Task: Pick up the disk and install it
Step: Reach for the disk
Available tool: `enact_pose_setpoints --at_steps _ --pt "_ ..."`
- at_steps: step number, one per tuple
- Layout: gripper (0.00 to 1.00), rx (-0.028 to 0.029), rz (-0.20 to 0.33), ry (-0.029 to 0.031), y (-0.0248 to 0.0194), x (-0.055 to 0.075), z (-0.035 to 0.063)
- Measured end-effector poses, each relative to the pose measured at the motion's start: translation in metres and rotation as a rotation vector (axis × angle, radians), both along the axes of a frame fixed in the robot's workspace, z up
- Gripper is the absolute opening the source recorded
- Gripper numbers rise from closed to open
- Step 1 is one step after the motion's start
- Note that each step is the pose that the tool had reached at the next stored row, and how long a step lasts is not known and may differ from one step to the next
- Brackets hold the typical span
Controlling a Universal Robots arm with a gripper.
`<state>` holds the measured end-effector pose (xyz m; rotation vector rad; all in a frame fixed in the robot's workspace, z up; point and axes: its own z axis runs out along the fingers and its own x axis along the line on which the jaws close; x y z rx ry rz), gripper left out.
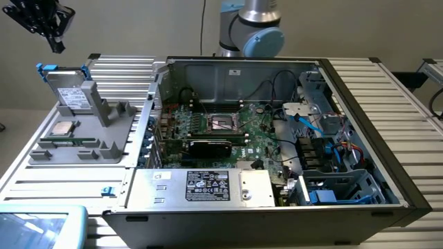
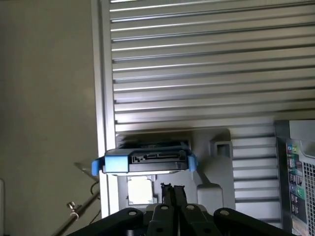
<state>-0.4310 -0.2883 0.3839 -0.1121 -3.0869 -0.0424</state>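
disk (image 1: 71, 92) upright in grey holder (image 1: 104, 136), open air above it; gripper (image 2: 173, 189) pressed together, empty, hovering well above, seemingly offset sideways.

The black gripper (image 1: 56, 47) hangs high at the exterior view's left, tips pointing down. Its two slim fingers (image 2: 168, 199) are pressed together with nothing between them. The silver arm (image 1: 252, 31), capped in light blue, rises at the rear.

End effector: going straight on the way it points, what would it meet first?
Likely the top edge of the disk, upright in the grey holder below the shut end effector; depth is unclear, so it could pass just beside.
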Motion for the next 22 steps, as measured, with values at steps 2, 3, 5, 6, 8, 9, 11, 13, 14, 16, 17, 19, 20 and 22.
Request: enact_pose_setpoints --at_steps 2,3,5,6,8,9,11,13,14,16,17,19,20,22 --pt "0.11 -0.0004 0.000 0.0001 0.0025 -0.009 -0.0019" --pt "0.11 -0.0007 0.000 0.0000 0.0038 -0.014 -0.0029" --pt "0.11 -0.0012 0.000 0.0000 0.0060 -0.023 -0.0047" --pt "0.11 -0.0014 0.000 0.0000 0.0072 -0.027 -0.0056" --pt "0.11 -0.0022 0.000 0.0001 0.0093 -0.036 -0.0071" --pt "0.11 -0.0036 0.000 0.0006 0.0103 -0.038 -0.0078" --pt "0.11 -0.0049 0.001 0.0012 0.0104 -0.038 -0.0078" --pt "0.11 -0.0050 0.001 0.0013 0.0104 -0.038 -0.0078" --pt "0.11 -0.0050 0.001 0.0013 0.0104 -0.038 -0.0078" --pt "0.11 -0.0076 0.002 0.0011 0.0105 -0.038 -0.0079" --pt "0.11 -0.0099 0.004 0.0011 0.0105 -0.038 -0.0080" --pt "0.11 -0.0156 0.013 0.0012 0.0105 -0.038 -0.0084" --pt "0.11 -0.0182 0.018 0.0011 0.0105 -0.038 -0.0087" --pt "0.11 -0.0197 0.021 0.0013 0.0104 -0.038 -0.0086"
